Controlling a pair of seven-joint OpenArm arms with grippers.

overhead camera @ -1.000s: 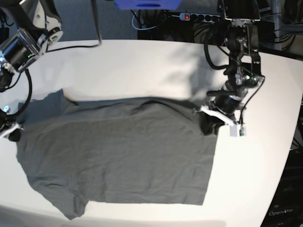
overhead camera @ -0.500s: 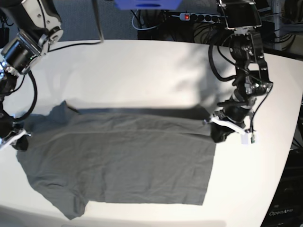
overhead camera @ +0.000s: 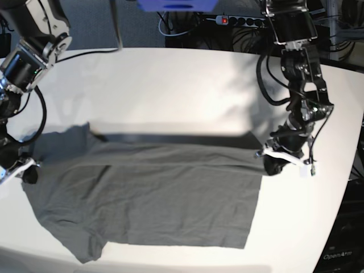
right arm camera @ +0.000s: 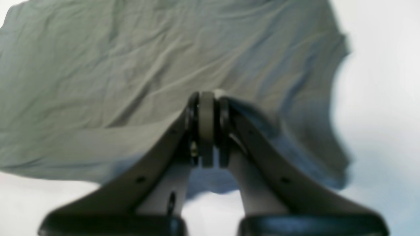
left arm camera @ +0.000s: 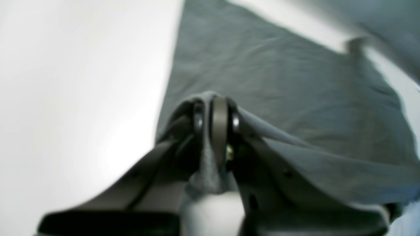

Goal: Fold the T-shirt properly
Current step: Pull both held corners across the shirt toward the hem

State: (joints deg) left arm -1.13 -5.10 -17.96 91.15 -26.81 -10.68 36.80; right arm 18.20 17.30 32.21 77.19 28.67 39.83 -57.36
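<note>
The dark grey T-shirt [overhead camera: 159, 199] lies spread on the white table [overhead camera: 170, 91], its far edge lifted and folding toward the near edge. My left gripper [overhead camera: 274, 163] at the right of the base view is shut on the shirt's far hem corner; the left wrist view shows the fabric [left arm camera: 295, 108] pinched between the fingers [left arm camera: 219, 124]. My right gripper [overhead camera: 25, 172] at the left edge is shut on the shoulder edge; the right wrist view shows the cloth [right arm camera: 131, 65] clamped in the pads [right arm camera: 206, 124]. One sleeve [overhead camera: 85, 247] lies flat at the near left.
A power strip [overhead camera: 239, 21] and cables lie behind the table's far edge. A blue object [overhead camera: 176, 4] sits at the top centre. The table's near edge runs just below the shirt's bottom edge.
Both grippers have carried the shirt's far edge toward the near edge. The left gripper moved down and right, the right gripper slightly down. The fold line has advanced over the shirt body.
</note>
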